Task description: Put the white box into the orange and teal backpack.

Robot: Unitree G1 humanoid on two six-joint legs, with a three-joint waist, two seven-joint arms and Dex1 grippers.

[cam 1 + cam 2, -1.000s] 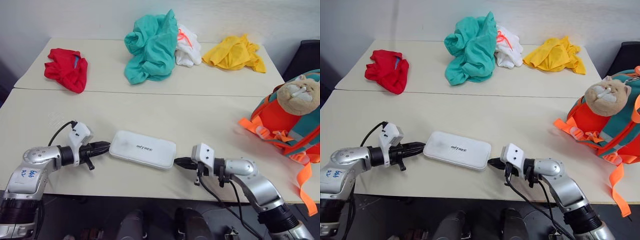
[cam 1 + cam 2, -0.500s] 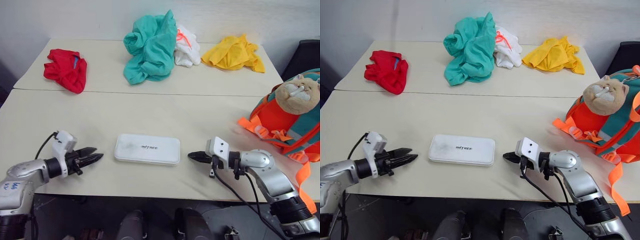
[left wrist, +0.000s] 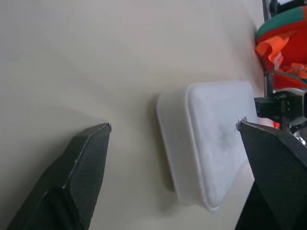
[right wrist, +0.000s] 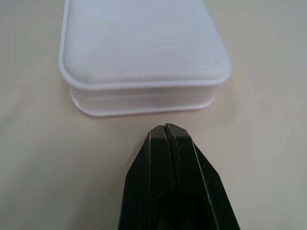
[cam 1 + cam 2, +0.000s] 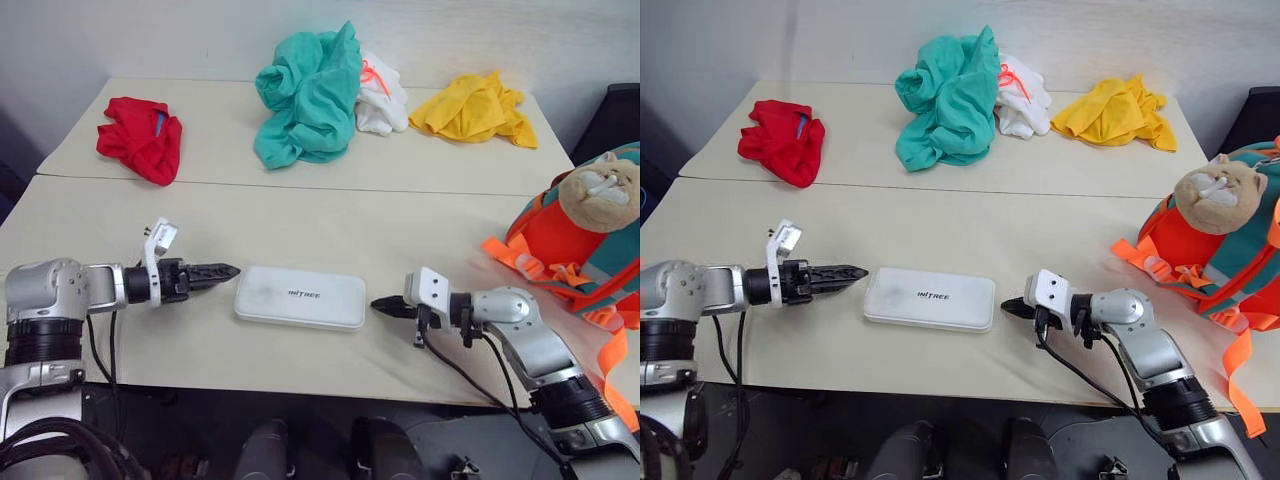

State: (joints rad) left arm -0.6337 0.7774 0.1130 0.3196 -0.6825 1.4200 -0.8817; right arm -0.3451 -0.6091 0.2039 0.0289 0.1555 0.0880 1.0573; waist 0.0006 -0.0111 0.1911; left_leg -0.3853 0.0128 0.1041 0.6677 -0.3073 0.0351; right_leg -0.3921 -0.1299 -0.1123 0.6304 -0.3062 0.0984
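Box point(image 5: 300, 297): flat near the desk's point(image 5: 400, 220) front edge.
Left gripper point(image 5: 226, 270): fingers spread wide, empty.
Right gripper point(image 5: 378, 304): closed, empty.

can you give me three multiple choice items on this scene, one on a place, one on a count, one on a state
1. Where does the white box lie?
A. between the two grippers
B. inside the backpack
C. on the red cloth

2. How many cloth heaps lie on the far table?
A. two
B. four
C. six

3. How is the right gripper?
A. wide open
B. shut on the box
C. shut, short of the box

Answers: 1 A, it sits on the table between the left gripper and the right. 2 B, red, teal, white, yellow. 3 C, fingers together, a gap to the box.
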